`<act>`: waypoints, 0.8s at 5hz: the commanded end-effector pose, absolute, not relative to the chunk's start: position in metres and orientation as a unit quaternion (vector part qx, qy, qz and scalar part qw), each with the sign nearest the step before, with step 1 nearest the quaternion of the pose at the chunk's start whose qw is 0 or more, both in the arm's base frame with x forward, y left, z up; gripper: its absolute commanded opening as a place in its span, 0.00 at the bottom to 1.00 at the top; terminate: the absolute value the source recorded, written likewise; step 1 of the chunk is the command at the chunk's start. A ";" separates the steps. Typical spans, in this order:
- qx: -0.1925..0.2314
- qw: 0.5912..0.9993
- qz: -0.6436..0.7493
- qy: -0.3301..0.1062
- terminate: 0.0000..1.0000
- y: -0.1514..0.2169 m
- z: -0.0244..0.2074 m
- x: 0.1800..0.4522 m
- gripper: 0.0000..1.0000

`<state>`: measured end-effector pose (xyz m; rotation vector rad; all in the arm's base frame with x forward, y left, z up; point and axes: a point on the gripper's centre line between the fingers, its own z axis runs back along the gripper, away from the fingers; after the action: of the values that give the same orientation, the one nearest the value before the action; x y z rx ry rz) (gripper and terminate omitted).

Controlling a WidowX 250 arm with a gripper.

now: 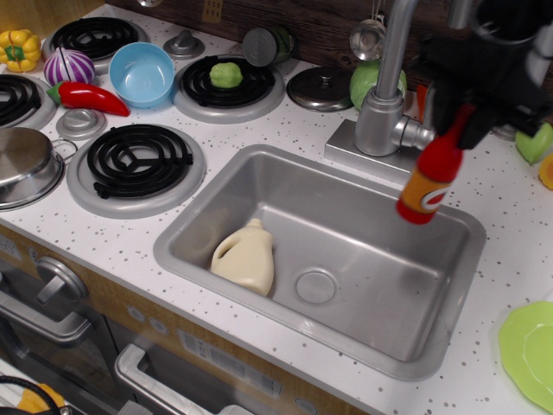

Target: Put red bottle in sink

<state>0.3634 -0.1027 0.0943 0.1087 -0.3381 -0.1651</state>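
Note:
The red bottle (431, 175) hangs tilted in the air over the back right part of the sink (259, 158), its base toward the basin. My black gripper (465, 111) is shut on its neck and cap from above. The bottle's orange label with a white oval faces the camera. The sink is a silver-grey basin with a round drain (316, 285). A cream jug-shaped bottle (246, 257) lies inside it at the front left.
The silver faucet (389, 95) stands just left of my gripper, behind the sink. Burners (136, 159), a blue bowl (142, 73), a red chili (91, 97) and a steel pot (26, 164) are at left. A green plate (529, 350) lies at front right.

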 end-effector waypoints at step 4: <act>0.028 0.970 -0.057 -0.233 0.00 -0.059 0.038 0.358 1.00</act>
<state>0.3532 -0.0592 0.0288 0.0618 -0.4367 -0.1328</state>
